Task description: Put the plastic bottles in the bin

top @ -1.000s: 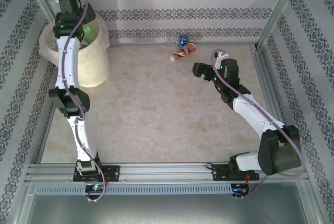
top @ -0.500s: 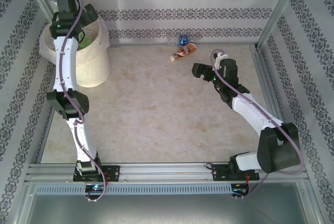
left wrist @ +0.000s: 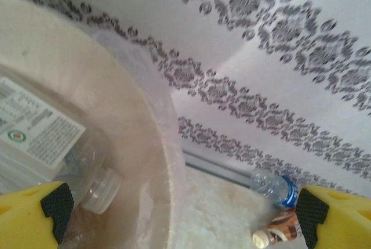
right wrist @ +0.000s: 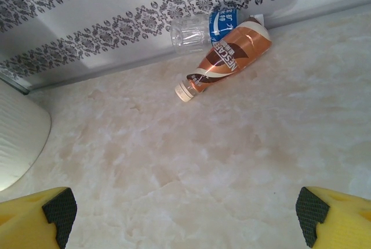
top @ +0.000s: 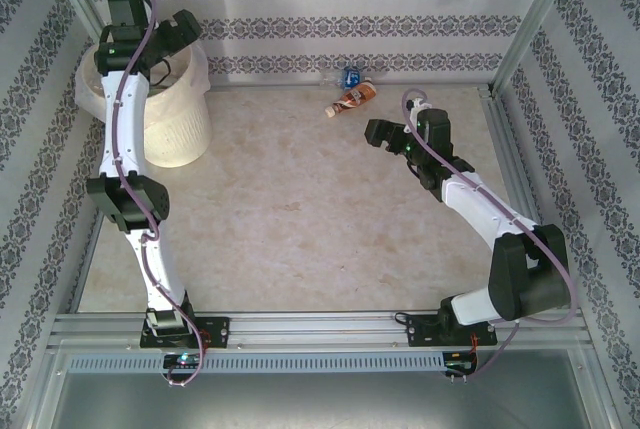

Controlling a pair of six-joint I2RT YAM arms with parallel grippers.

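Observation:
Two plastic bottles lie by the back wall: a brown-labelled one with a white cap (top: 352,99) (right wrist: 229,57) (left wrist: 279,231) and, touching it, a clear one with a blue label (top: 349,76) (right wrist: 203,28) (left wrist: 275,188). The cream bin (top: 178,124) (left wrist: 167,162) stands at the back left. Inside it lies a clear bottle with a white label (left wrist: 40,127). My left gripper (top: 185,31) (left wrist: 184,211) hangs open over the bin's right rim, holding nothing. My right gripper (top: 373,134) (right wrist: 182,217) is open above the bare table, short of the two bottles.
Patterned walls (top: 400,24) close the back and both sides, with metal posts in the back corners. A metal rail (top: 300,329) runs along the near edge. The marble-look tabletop (top: 300,209) lies between the arms. The bin's side (right wrist: 17,139) shows at the left of the right wrist view.
My left gripper has swung right above the bin, now covering the green-labelled bottle seen inside earlier. My right arm has barely moved.

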